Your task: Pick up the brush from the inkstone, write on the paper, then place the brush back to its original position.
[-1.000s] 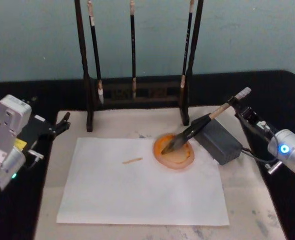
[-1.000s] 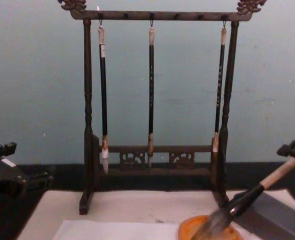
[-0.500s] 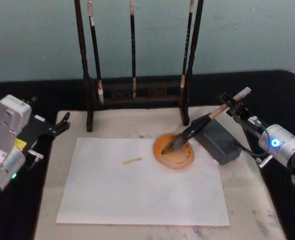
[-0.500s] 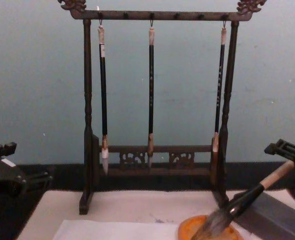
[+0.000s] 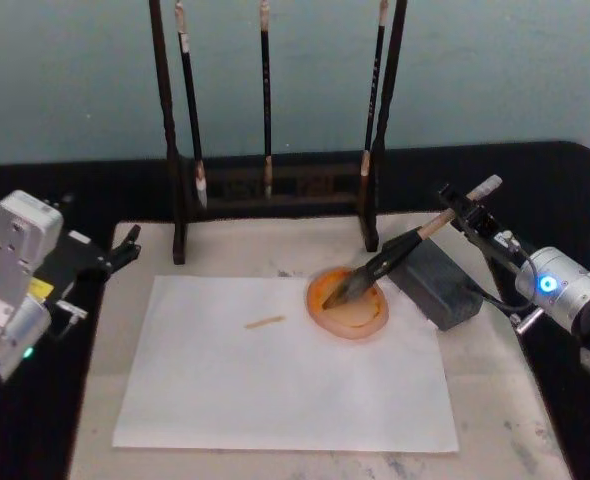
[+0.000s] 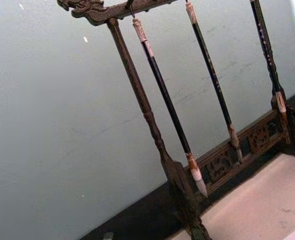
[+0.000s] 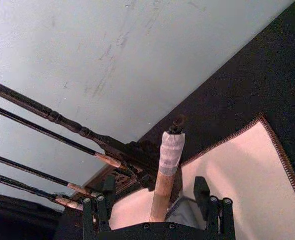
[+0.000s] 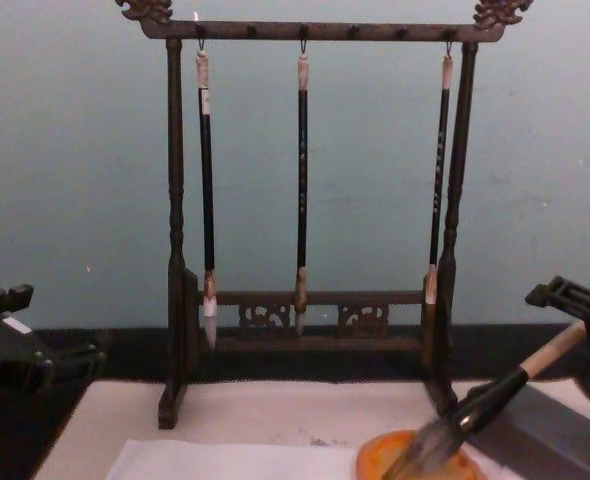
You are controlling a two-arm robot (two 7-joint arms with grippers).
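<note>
Head view: brush lies slanted, right of centre. Its tuft sits in the orange dish, its black section leans on the grey block, and the tan handle end points to the upper right. Not lifted.

Right tool comes in from the right edge and sits at the top of the handle. In the right wrist view its fingers stand either side of the handle with a gap on each side. Jaws are spread and grip nothing.

Left tool is parked at the left edge of the frame, over the black tabletop just off the mat's left border. It is open.

Paper lies flat on the cream mat, centre to lower centre of the frame. It has one short tan mark left of the dish. The dish overlaps the paper's upper right corner, and the block is just right of the dish, on the mat.

Rack stands at the back edge of the mat, upper centre. Three thin brushes hang from its top bar, tips down, well apart from each other.

Chest view: brush tuft and dish in the lower right corner, handle rising to the right edge.
</note>
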